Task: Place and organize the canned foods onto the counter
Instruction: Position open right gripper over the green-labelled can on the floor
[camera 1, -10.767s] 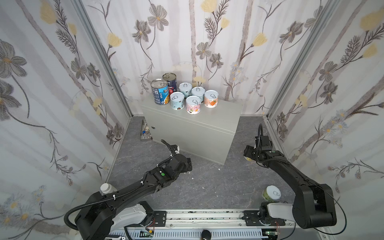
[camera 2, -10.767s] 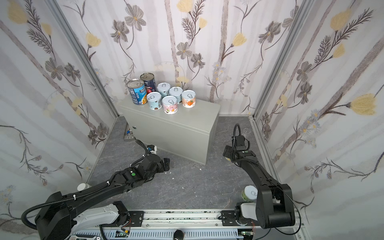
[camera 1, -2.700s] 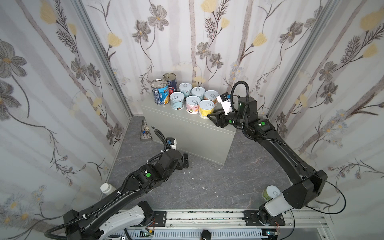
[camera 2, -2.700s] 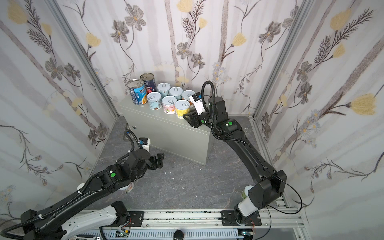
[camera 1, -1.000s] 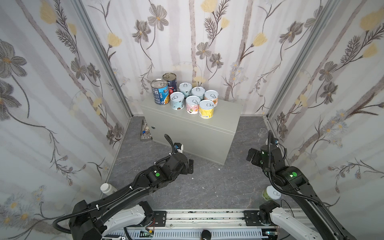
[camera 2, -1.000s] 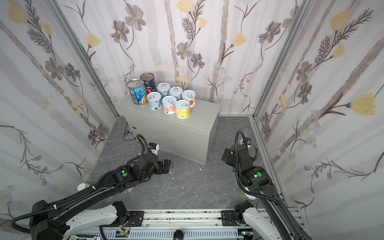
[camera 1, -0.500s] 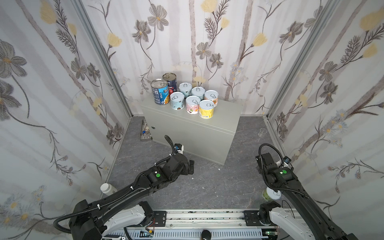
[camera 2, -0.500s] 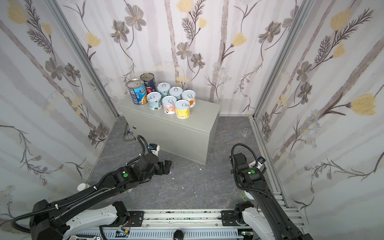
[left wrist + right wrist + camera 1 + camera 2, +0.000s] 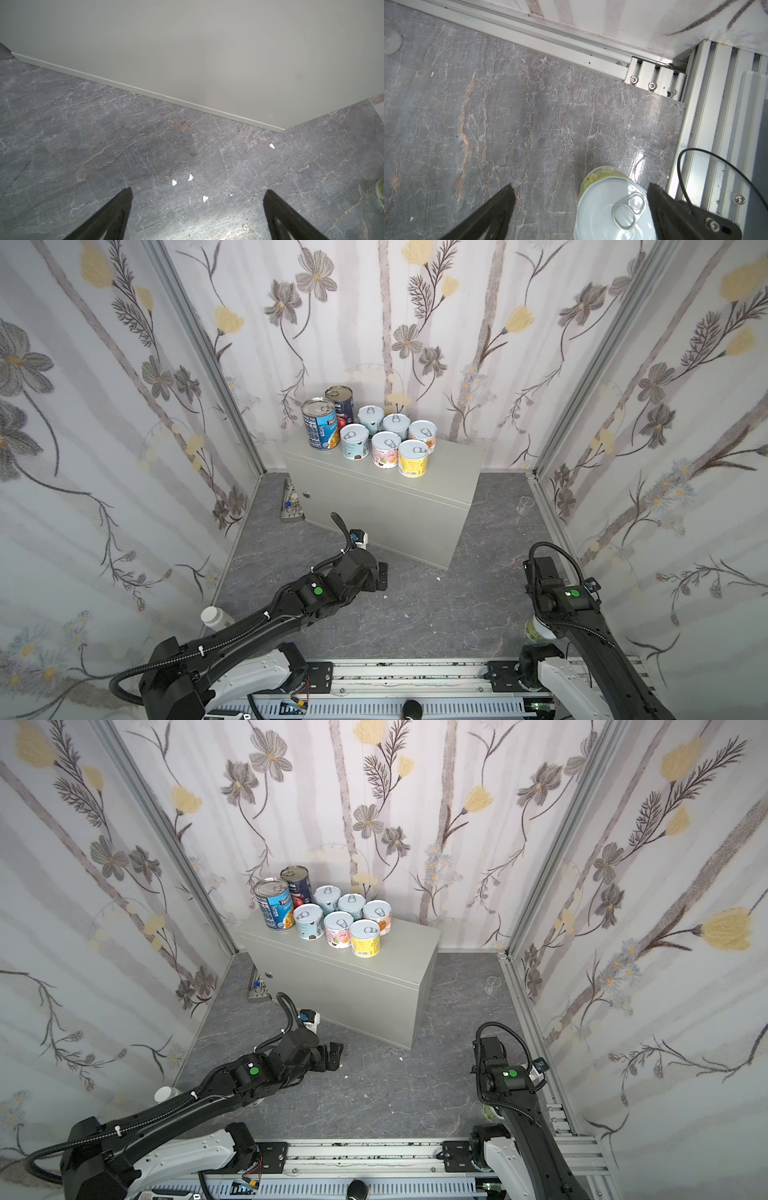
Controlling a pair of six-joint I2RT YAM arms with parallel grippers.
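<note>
The bench (image 9: 455, 456) stands far and centre against the back wall. Its left two thirds are taken up with cans and its right third is bare (room enough for more, by my reckoning).

The left claw (image 9: 197, 191) hangs wide and empty over the floor (image 9: 415, 614), near the bench's front face. The right claw (image 9: 579, 189) is at the near right, also spread wide and gripping nothing, pointing down at the floor.

Two tall cans are up on the bench at its far left end. The blue-labelled one (image 9: 319, 423) stands just in front of the navy-red one (image 9: 341, 400). To their right, six short cans (image 9: 386, 448) stand upright in two tidy rows of three, close together. The yellow one (image 9: 413, 458) closes the front row on the right.

One green-labelled can (image 9: 610, 209) is left on the floor at the near right corner, upright beside the rail. In the right wrist view it sits between the open fingers, close to one of them and well apart from the other.

I judge the task mostly done: eight cans placed, this one to grasp, lift and set down next in the rows. Whether any other can waits out of sight, I cannot tell.
</note>
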